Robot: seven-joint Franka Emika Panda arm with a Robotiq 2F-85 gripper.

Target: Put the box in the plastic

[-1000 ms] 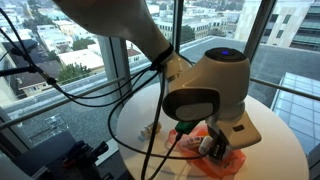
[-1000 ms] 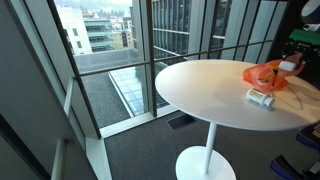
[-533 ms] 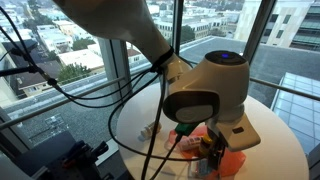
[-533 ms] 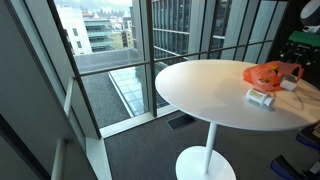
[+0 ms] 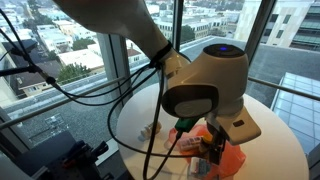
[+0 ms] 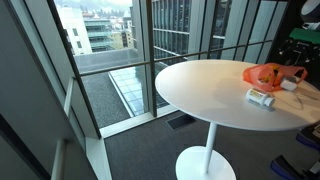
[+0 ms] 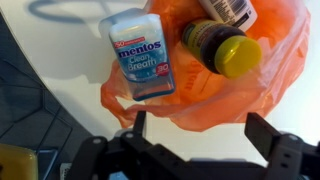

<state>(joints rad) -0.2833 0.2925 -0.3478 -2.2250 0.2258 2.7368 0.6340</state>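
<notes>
In the wrist view a blue Mentos box (image 7: 141, 52) lies on the orange plastic bag (image 7: 235, 100), at the bag's left part. A dark bottle with a yellow cap (image 7: 222, 48) lies beside it on the bag. My gripper (image 7: 200, 128) is open and empty, its two fingers apart just above the bag's near edge. In an exterior view the bag (image 6: 266, 74) lies near the round white table's far right side. In an exterior view the arm's head hides part of the bag (image 5: 232, 160).
The round white table (image 6: 205, 90) stands on a single pedestal by tall windows. A small white item (image 6: 260, 97) lies on the table in front of the bag. Black cables (image 5: 130, 110) hang around the arm.
The gripper has lifted slightly away from the bag and is open. The box now lies free on the bag.
</notes>
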